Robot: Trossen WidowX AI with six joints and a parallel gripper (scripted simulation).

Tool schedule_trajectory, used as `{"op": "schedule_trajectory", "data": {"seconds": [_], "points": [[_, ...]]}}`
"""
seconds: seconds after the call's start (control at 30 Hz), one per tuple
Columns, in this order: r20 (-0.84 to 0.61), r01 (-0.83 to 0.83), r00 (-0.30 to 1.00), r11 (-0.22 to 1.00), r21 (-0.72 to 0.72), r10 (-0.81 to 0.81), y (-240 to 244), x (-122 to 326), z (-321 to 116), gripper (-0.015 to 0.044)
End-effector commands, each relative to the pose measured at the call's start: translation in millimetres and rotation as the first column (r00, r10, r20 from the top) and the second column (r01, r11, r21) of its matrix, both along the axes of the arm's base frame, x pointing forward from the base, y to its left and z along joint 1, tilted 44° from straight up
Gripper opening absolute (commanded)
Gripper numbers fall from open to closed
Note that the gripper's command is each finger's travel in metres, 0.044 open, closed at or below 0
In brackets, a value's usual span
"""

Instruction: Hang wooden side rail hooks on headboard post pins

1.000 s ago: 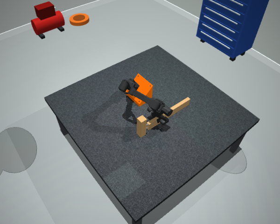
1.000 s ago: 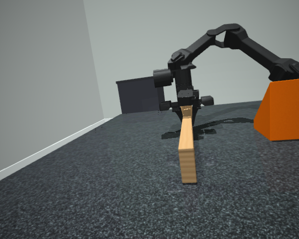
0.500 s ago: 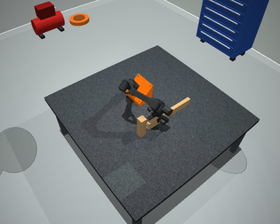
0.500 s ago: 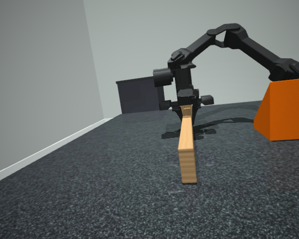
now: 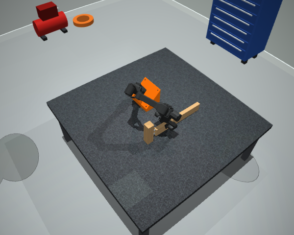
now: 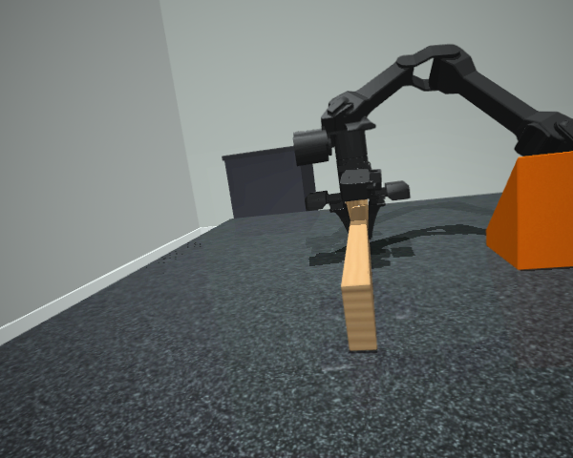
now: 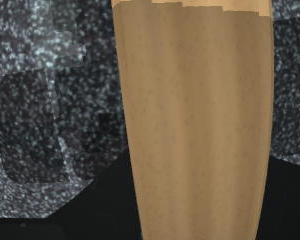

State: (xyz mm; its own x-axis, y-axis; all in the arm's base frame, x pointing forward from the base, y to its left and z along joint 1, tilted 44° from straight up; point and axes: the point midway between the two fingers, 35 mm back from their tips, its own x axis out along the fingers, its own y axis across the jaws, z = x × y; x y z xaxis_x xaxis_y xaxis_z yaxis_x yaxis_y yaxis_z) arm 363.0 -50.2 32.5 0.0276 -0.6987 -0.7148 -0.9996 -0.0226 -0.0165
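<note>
The wooden side rail (image 5: 190, 111) (image 6: 357, 260) (image 7: 195, 120) stands on its narrow edge, its far end resting on the table. My gripper (image 5: 168, 124) (image 6: 359, 233) (image 7: 173, 155) is shut on the rail near its hook end, with one finger on each side. The upright headboard post (image 5: 148, 133) stands just beyond that end, with a small gap between them. Small bright steel parts (image 5: 155, 130) show in this gap. Whether the hooks sit on the pins cannot be told; the slot and pins are not clearly visible. The wrist view shows the rail's top between parts of the dark table.
The orange arm base (image 5: 155, 95) (image 6: 553, 212) stands on the dark table (image 5: 205, 156) (image 6: 178, 369) beside the rail. My arm reaches over from it. A blue drawer cabinet (image 5: 256, 37), a red compressor (image 5: 50, 24) and an orange ring (image 5: 76, 23) stand on the floor beyond.
</note>
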Motion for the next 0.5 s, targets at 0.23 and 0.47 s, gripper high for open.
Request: {"op": "schedule_trajectory", "data": {"seconds": [0.23,0.47], "points": [[0.019,-0.007,1.0,1.0,0.006,0.007,5.6,3.1,6.8,0.0],[0.019,-0.007,1.0,1.0,0.006,0.007,6.4,3.1,7.6,0.0]]}}
